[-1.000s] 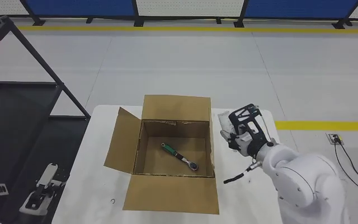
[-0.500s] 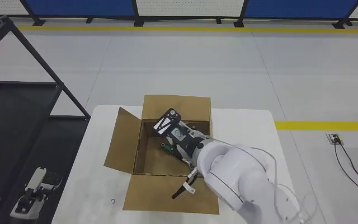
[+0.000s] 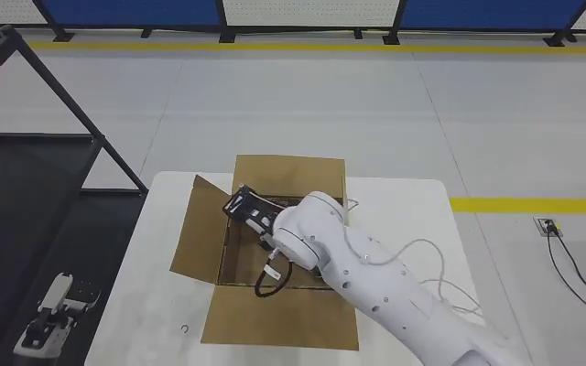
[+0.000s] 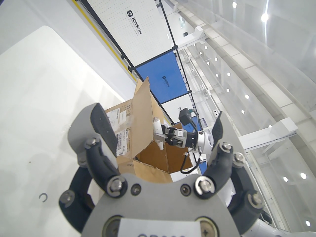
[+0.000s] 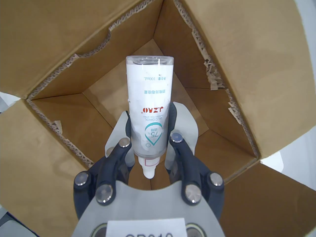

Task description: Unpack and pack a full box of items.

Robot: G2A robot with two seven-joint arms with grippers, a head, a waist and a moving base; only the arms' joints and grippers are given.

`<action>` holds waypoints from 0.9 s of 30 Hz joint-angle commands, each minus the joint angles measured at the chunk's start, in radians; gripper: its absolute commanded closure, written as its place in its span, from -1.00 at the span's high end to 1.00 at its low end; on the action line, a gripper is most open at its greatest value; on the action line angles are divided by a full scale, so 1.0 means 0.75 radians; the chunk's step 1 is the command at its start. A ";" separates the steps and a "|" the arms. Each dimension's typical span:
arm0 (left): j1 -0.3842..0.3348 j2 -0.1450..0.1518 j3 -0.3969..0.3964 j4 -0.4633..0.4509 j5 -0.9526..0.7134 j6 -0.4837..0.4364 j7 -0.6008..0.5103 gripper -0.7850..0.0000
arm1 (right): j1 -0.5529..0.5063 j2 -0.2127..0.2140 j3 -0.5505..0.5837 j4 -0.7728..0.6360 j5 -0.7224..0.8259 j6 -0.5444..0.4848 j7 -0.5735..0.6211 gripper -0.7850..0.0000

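Right end effector (image 5: pixel 148 122) is clamped tight on the white bottle (image 5: pixel 149 94), poised over the open box (image 5: pixel 74 38), not released yet! Packing looks nearly done, little left. Left end effector (image 4: pixel 159 114) hangs wide open, empty-handed, off the tabletop (image 3: pixel 146 302).

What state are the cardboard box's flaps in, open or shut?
Open. The cardboard box has its flaps spread outward, and the right gripper holds a white bottle over its exposed inside.

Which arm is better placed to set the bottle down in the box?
Right. The right claw grips the bottle over the open box; the left claw is open and empty, off beside the table.
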 commanded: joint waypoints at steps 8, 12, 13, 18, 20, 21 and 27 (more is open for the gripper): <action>-0.008 0.001 -0.004 0.009 -0.003 0.003 0.000 1.00 | 0.095 -0.099 -0.116 0.419 0.018 -0.042 -0.101 -1.00; -0.008 0.000 -0.007 0.009 -0.003 0.006 0.003 1.00 | 0.128 -0.147 -0.156 0.590 0.032 -0.073 -0.137 -1.00; -0.008 0.000 -0.008 0.009 -0.003 0.006 0.002 1.00 | 0.136 -0.158 -0.165 0.630 0.032 -0.077 -0.145 -1.00; -0.010 0.001 -0.014 0.012 -0.002 0.010 0.005 1.00 | 0.165 -0.212 -0.189 0.800 0.058 -0.117 -0.189 -1.00; -0.011 0.001 -0.013 0.010 0.000 0.014 0.004 1.00 | 0.173 -0.231 -0.196 0.860 0.064 -0.121 -0.202 -1.00; -0.012 0.001 -0.013 0.010 0.003 0.015 0.004 1.00 | 0.177 -0.240 -0.197 0.885 0.069 -0.124 -0.212 -1.00; -0.018 0.001 -0.013 0.005 0.011 0.022 0.008 1.00 | 0.200 -0.284 -0.198 1.009 0.088 -0.148 -0.260 -0.46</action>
